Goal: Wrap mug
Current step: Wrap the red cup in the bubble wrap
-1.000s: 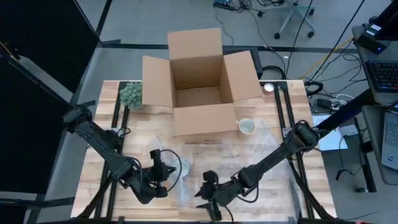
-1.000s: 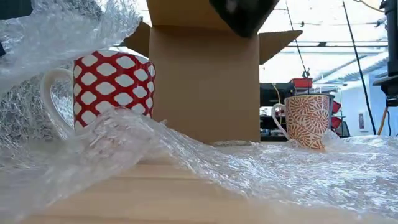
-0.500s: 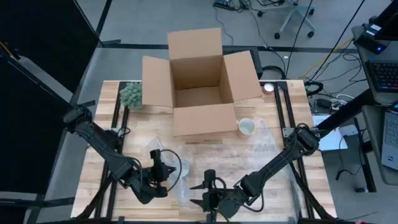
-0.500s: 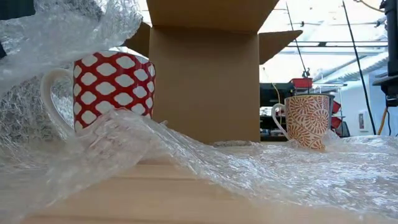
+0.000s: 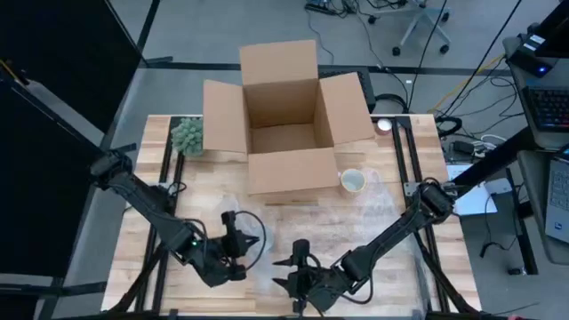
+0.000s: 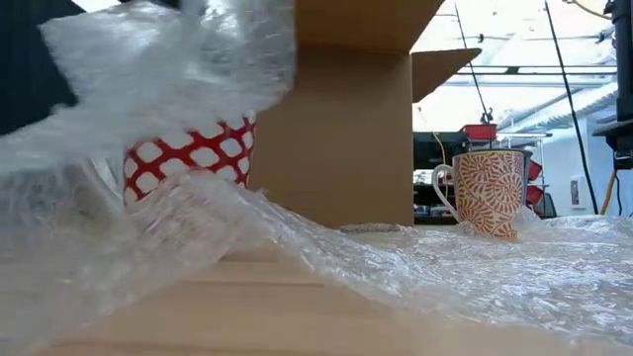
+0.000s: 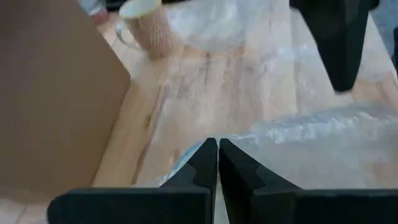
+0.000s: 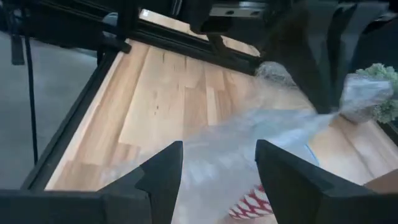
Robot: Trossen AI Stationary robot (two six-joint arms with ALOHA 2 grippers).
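The red mug [image 6: 188,158] stands on the table [image 5: 142,191] in front of the box [image 5: 284,120], to the box's left as the low view has it, half hidden under bubble wrap [image 6: 158,69]. The wrap looks light, limp and slippery; pinching an edge seems best. The mug is likely stiff, heavy and breakable, so it should steady the sheet.

The left gripper [image 7: 217,162], in front of the box, is shut on a wrap edge and holds it above the mug. The right gripper [image 8: 217,165], also in front of the box, is spread and empty.

The low view shows the mug's pattern, plus a second mug [image 6: 485,193] right of the box. The high view shows both arms and a green clump [image 5: 188,135] left of the box.
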